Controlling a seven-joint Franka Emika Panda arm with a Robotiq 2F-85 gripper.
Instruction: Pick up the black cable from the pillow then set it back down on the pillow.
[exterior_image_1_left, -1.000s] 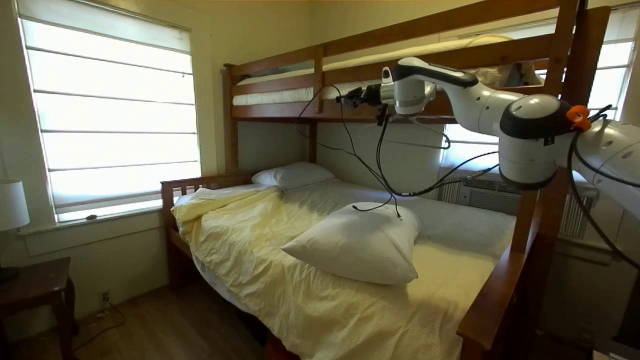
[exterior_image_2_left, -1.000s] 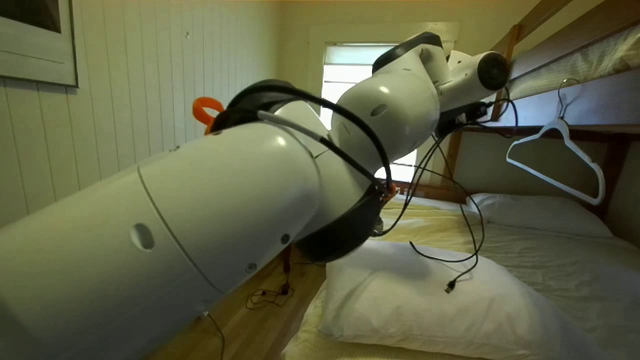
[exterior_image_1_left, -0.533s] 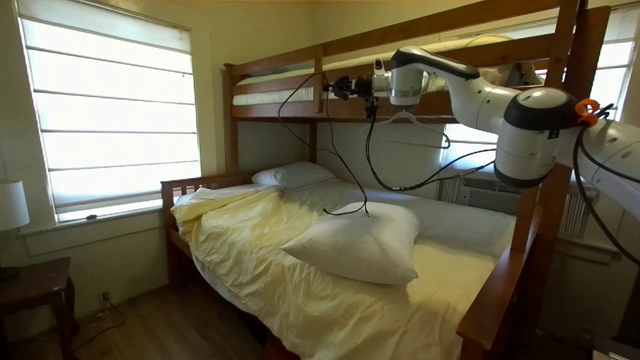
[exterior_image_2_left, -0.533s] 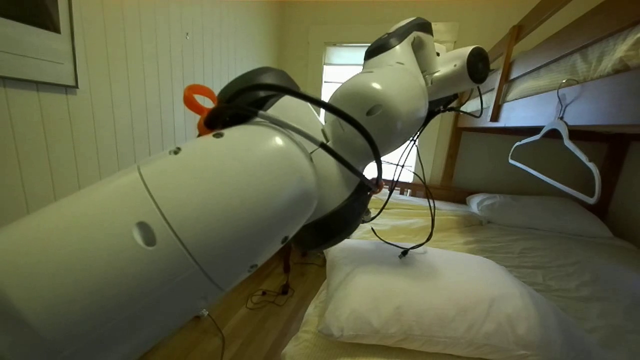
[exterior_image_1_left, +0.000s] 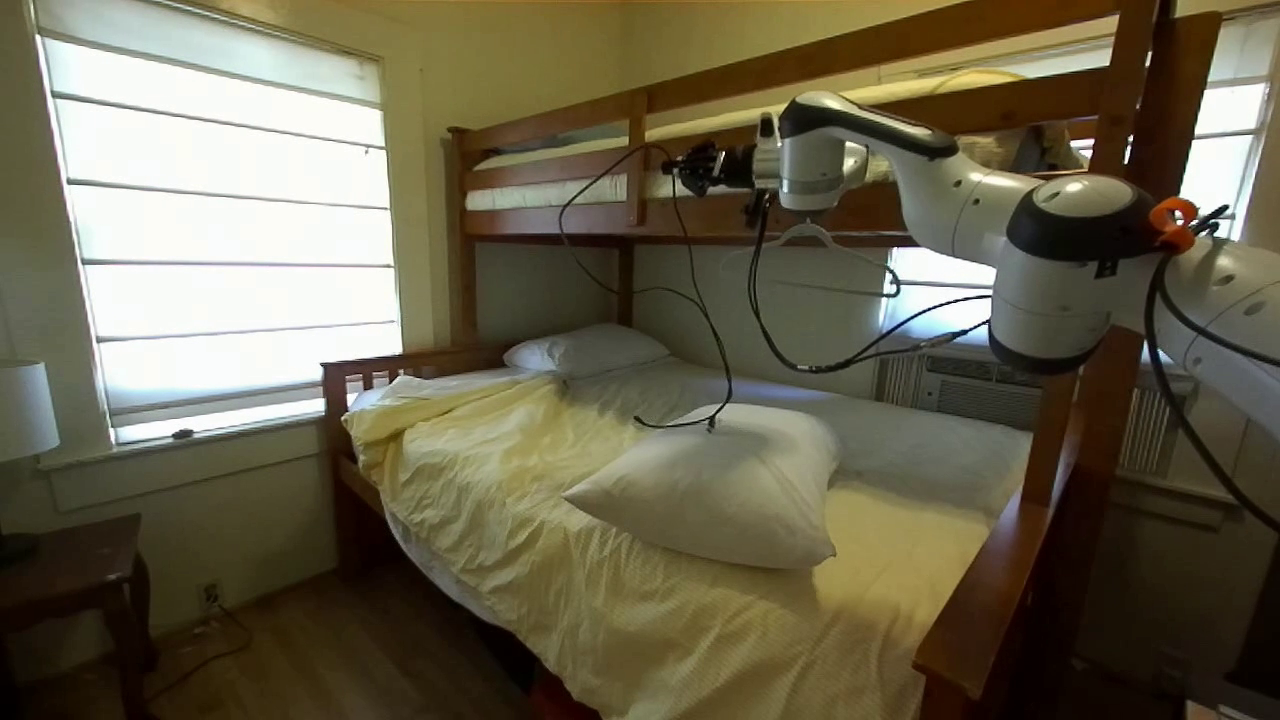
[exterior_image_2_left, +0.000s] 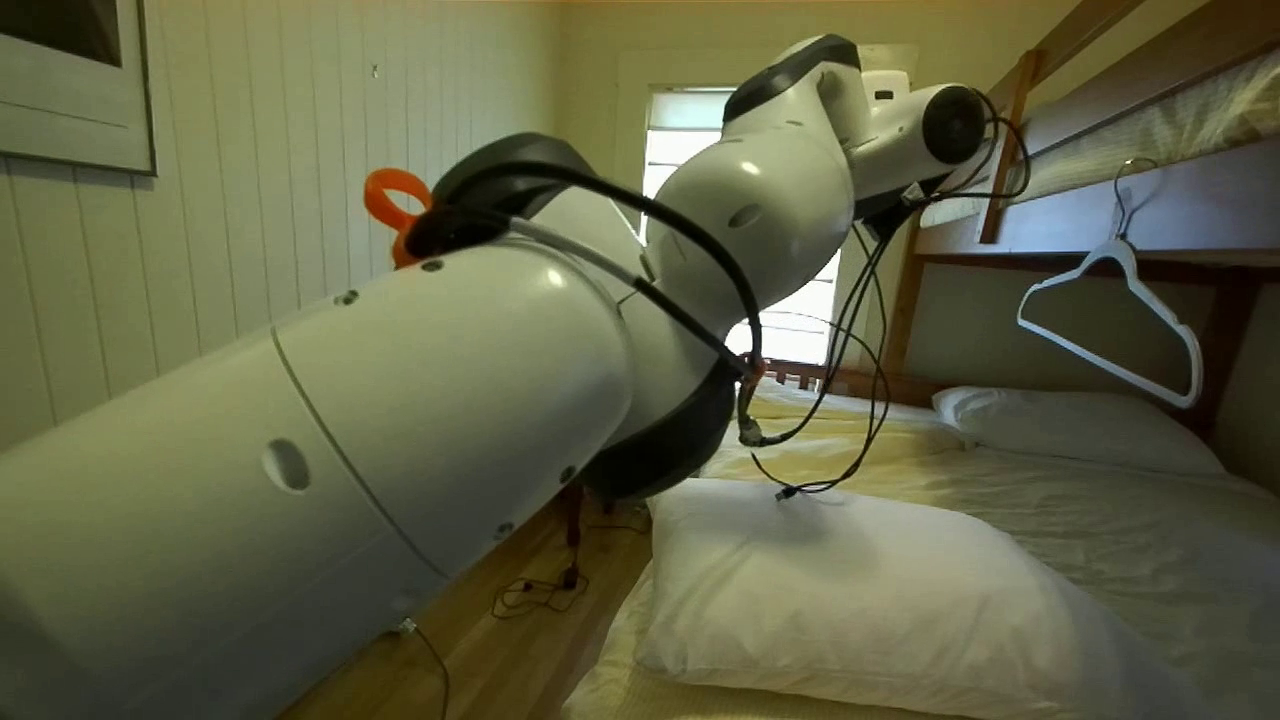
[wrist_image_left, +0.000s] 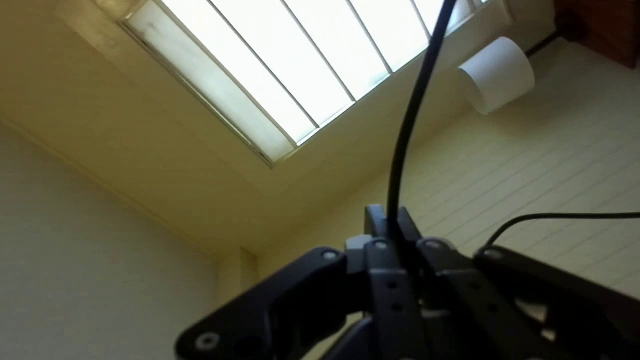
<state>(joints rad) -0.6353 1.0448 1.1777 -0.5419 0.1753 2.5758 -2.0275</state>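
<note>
Currently, the fingers (wrist_image_left: 375, 222) pinch the cable (wrist_image_left: 411, 110) tightly, its ends dangling near the pillow (exterior_image_1_left: 720, 490), contact unclear. Lowering should be slow and centred, slack settling before release.

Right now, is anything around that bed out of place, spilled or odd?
A white hanger hanging from the upper bunk looks odd, as it holds no clothes. The large pillow lies askew, apart from the smaller pillow, and the yellow cover is rumpled. No spill or damage shows.

Looped black cable (wrist_image_left: 411, 107) aloft near white pillow (exterior_image_1_left: 720, 490)
</note>
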